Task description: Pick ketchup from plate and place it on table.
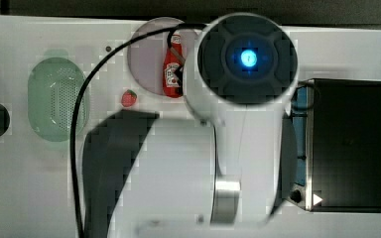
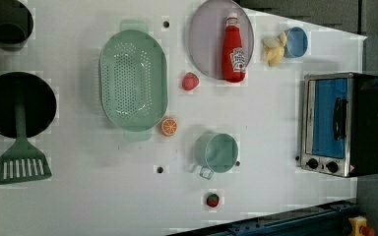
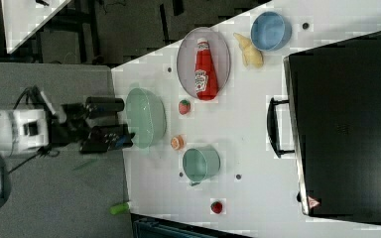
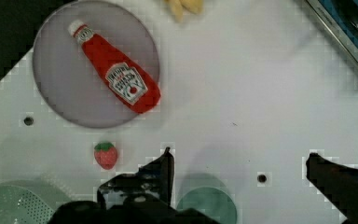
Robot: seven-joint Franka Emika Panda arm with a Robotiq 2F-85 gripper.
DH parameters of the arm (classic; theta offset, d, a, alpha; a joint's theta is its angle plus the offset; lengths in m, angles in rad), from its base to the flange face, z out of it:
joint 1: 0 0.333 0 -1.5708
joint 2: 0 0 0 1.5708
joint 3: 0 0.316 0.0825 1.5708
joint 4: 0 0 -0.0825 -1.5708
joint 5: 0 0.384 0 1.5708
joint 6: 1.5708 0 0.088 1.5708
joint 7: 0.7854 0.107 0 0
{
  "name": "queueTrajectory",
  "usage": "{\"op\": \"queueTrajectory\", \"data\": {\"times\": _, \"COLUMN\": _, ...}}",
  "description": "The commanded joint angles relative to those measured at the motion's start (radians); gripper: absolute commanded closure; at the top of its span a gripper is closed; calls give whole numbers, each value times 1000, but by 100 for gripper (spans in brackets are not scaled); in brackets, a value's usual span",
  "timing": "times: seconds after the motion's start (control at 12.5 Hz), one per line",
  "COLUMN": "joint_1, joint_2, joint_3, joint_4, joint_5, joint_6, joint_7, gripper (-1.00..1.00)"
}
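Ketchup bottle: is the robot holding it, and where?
No. The end effector is open and holds nothing. The ketchup bottle lies on the plate, untouched.

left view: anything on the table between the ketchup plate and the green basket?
One strawberry, on the table near the plate edge, touching neither it nor the green basket. Otherwise bare. The wrist view shows the same.

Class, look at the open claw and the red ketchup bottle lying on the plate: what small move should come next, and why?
Probably move the claw across until it is over the red ketchup squeeze bottle, then lower. The bottle lies flat on the round lilac-grey plate, untouched, and the claw is open, empty and off to one side above the white table.
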Motion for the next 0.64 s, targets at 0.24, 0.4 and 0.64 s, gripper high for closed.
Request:
{"op": "queueTrajectory", "data": {"times": 0.24, "joint_1": 9, "joint_2": 227, "joint_3": 62, "joint_4": -24, "joint_5": 12, "joint_6": 120, "joint_7": -163, "gripper": -100}}
{"op": "queueTrajectory", "data": {"times": 0.4, "joint_1": 13, "joint_2": 308, "joint_3": 73, "joint_4": -21, "joint_5": 9, "joint_6": 195, "joint_7": -265, "gripper": -100}}
{"op": "queueTrajectory", "data": {"times": 0.64, "joint_1": 21, "joint_2": 419, "joint_3": 73, "joint_4": -3, "joint_5": -1, "joint_6": 338, "joint_7": -450, "gripper": -100}}
